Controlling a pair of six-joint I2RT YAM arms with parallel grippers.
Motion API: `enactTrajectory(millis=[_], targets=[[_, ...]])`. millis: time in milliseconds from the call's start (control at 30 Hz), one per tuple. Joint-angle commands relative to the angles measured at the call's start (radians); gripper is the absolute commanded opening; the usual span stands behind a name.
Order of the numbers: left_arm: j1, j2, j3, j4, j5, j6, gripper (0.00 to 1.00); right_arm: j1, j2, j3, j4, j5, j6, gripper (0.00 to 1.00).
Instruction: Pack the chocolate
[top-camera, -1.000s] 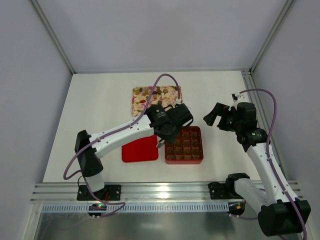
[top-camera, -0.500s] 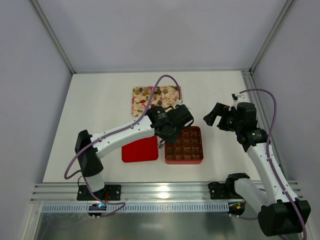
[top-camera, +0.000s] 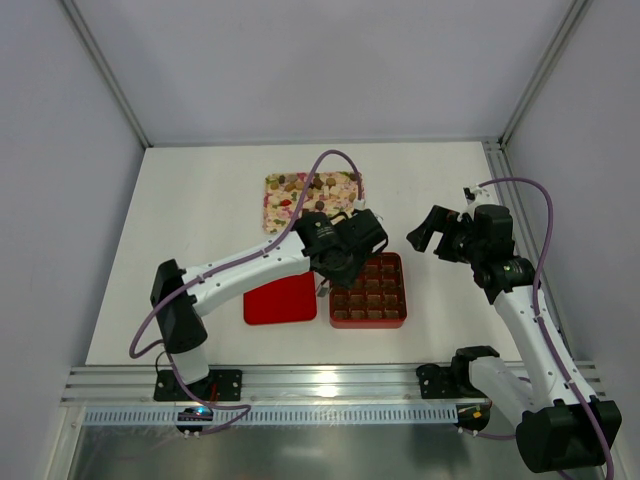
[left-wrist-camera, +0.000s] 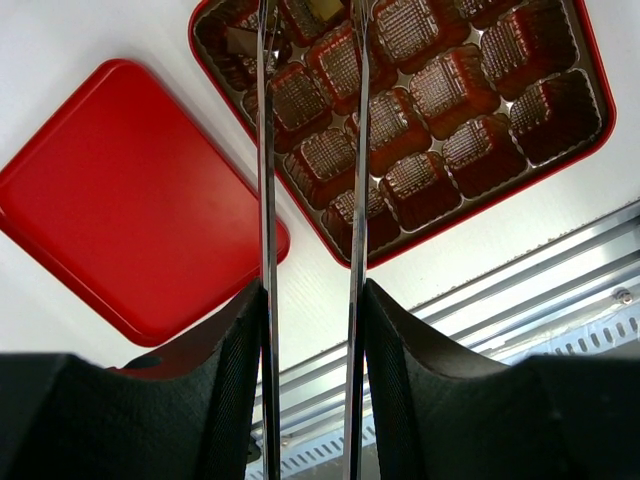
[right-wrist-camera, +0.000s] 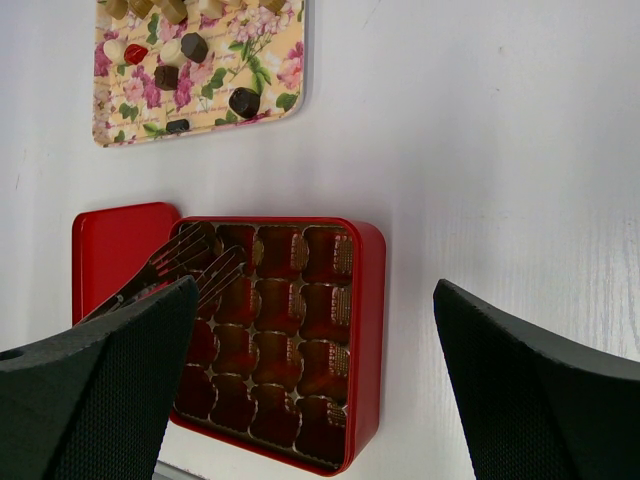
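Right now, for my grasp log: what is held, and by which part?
Right gripper holds nothing. Left gripper: holds nothing; its tips over the red box are empty.

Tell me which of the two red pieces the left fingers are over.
The red box with the brown gridded insert, right of the flat plain lid.

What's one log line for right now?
left gripper: tips over red square box, grasp empty | right gripper: open, empty | small brown chocolates: on flowered rectangular tray
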Motion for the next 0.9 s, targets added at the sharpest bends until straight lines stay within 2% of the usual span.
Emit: enactTrajectory(millis=[0,133,300,633,867], targets=[[-0.008,-0.025,0.038,0.025,-0.037,-0.002,0.42,0.001,-0.018,0.006,0.017,-0.006,-0.011,1.0],[0.025,-0.055,0.092,0.0,-0.082,0.005,0.42,0.001,-0.015,0.007,0.021,-0.009,-0.011,1.0],[0.151,-0.043,0.141,-0.023,-0.103,0.048,0.43,0.001,-0.007,0.006,0.026,-0.016,-0.009,1.0],[0.401,0.104,0.23,0.014,-0.082,0.125,0.45,0.001,0.0,0.007,0.03,-0.025,-0.011,1.0],[0.444,0.196,0.27,0.014,-0.063,0.147,0.45,-0.001,-0.004,0.006,0.026,-0.026,-0.012,1.0]])
